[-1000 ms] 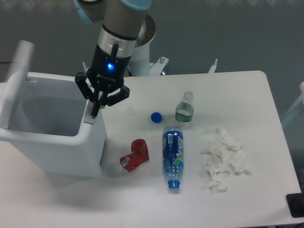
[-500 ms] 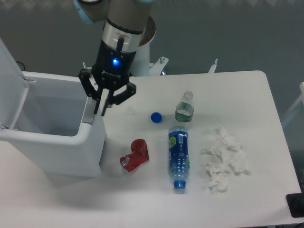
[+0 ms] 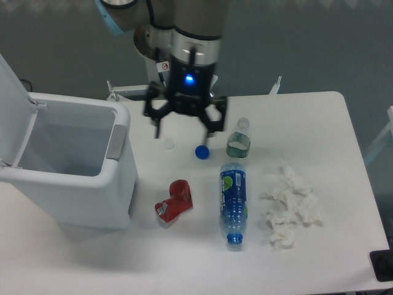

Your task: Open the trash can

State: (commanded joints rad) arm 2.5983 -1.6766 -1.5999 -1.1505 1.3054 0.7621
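The trash can (image 3: 92,184) is a large white boxy bin at the table's left. Its lid (image 3: 13,107) stands raised at the far left, so the inside shows. The grey push tab (image 3: 116,142) is on its right rim. My gripper (image 3: 182,128) hangs above the table to the right of the bin, apart from it. Its fingers are spread wide and hold nothing.
A blue cap (image 3: 202,151), a small clear cap (image 3: 166,145), a short clear bottle (image 3: 238,139), a lying blue-labelled bottle (image 3: 232,201), a crushed red can (image 3: 174,201) and crumpled white tissues (image 3: 291,206) lie on the white table.
My gripper left the bin's right rim and moved right, over the table, with its fingers now spread wide. The lid swung fully up. The lying bottle rolled slightly right.
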